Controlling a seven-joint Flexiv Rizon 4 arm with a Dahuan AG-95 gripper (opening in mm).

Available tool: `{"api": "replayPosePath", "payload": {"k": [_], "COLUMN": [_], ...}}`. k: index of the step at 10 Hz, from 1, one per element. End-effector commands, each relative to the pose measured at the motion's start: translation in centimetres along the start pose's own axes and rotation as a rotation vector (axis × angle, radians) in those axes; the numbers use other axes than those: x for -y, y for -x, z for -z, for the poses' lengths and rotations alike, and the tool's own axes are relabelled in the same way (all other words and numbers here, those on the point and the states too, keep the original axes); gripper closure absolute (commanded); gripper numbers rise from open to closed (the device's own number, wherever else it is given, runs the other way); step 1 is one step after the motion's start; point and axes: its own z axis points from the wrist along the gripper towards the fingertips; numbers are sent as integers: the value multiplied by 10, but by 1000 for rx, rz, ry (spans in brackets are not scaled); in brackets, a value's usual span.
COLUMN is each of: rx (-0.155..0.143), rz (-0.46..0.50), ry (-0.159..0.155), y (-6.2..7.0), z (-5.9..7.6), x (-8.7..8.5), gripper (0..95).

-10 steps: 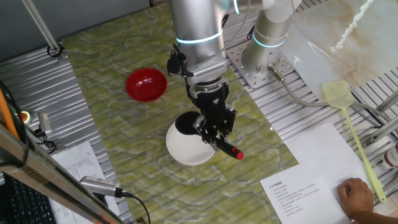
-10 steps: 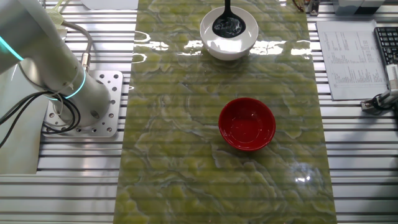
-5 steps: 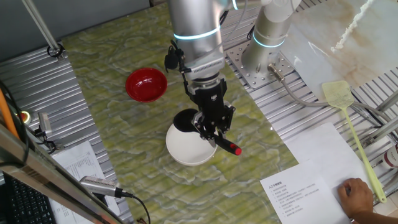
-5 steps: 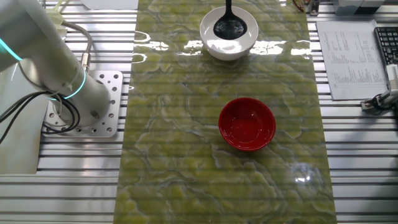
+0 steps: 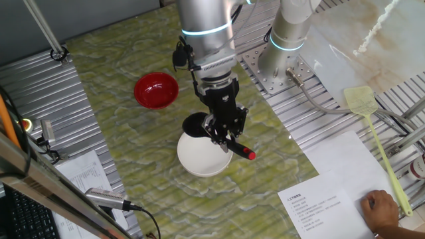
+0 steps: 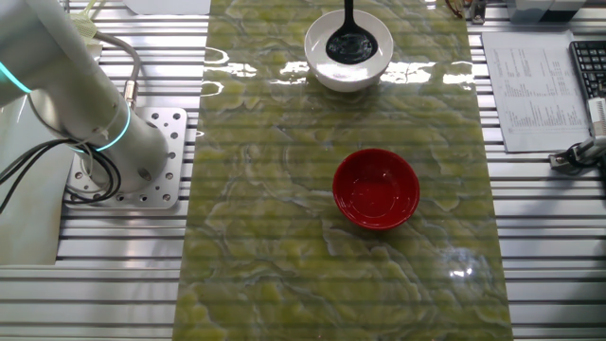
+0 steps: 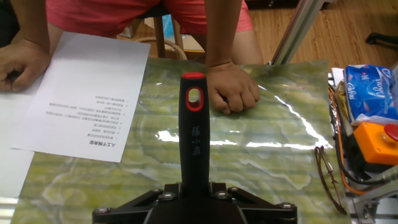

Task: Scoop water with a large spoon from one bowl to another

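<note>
Black spoon point(image 5: 199, 124) hangs with its head over the white bowl point(image 5: 199, 158). The gripper point(image 5: 224, 135) is clamped on its handle. The red bowl point(image 6: 377, 188) sits apart.

table point(image 6: 114, 275): ribbed metal; mat point(image 6: 265, 237): green marbled, glossy glare; floor point(image 7: 292, 18): wood, probably
</note>
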Motion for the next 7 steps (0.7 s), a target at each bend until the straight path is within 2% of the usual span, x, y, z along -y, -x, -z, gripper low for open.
{"api": "replayPosePath", "payload": {"k": [1,7], "rx": [1,2], "rz": [9,30], "ry": [6,10], "y": [-5,-20], "z": [5,15], "x": [-1,2], "gripper": [950,950]}}
